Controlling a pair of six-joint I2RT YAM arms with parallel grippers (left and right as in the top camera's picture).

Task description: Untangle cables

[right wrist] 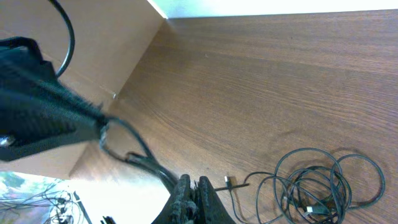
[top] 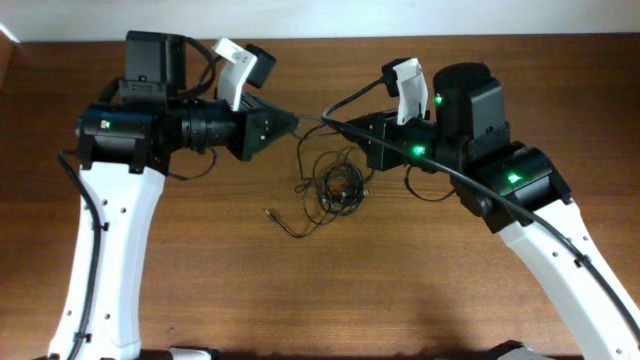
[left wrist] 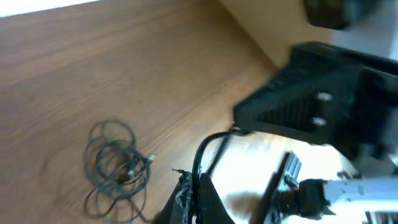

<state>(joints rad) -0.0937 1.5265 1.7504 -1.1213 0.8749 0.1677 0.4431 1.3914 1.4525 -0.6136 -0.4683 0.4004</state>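
The cables point(top: 336, 184) lie as a loose knotted bundle of thin black loops on the wooden table, between and just in front of the two arms. One plug end point(top: 268, 212) trails out to the front left. My left gripper point(top: 294, 124) and right gripper point(top: 352, 130) face each other above the table, each shut on the same black strand point(top: 322, 121), which spans the short gap between them. In the left wrist view the fingers point(left wrist: 186, 193) pinch that strand point(left wrist: 198, 158), with the bundle point(left wrist: 115, 165) lying below left. The right gripper point(right wrist: 194, 180) clamps the strand point(right wrist: 152, 169); the bundle point(right wrist: 318, 185) lies in front of it.
The brown wooden table point(top: 200, 280) meets a pale wall point(top: 330, 18) at the back. Each arm's thick black wiring point(top: 460, 172) hangs close to the grippers. The white arm links point(top: 110, 260) stand at the front left and front right.
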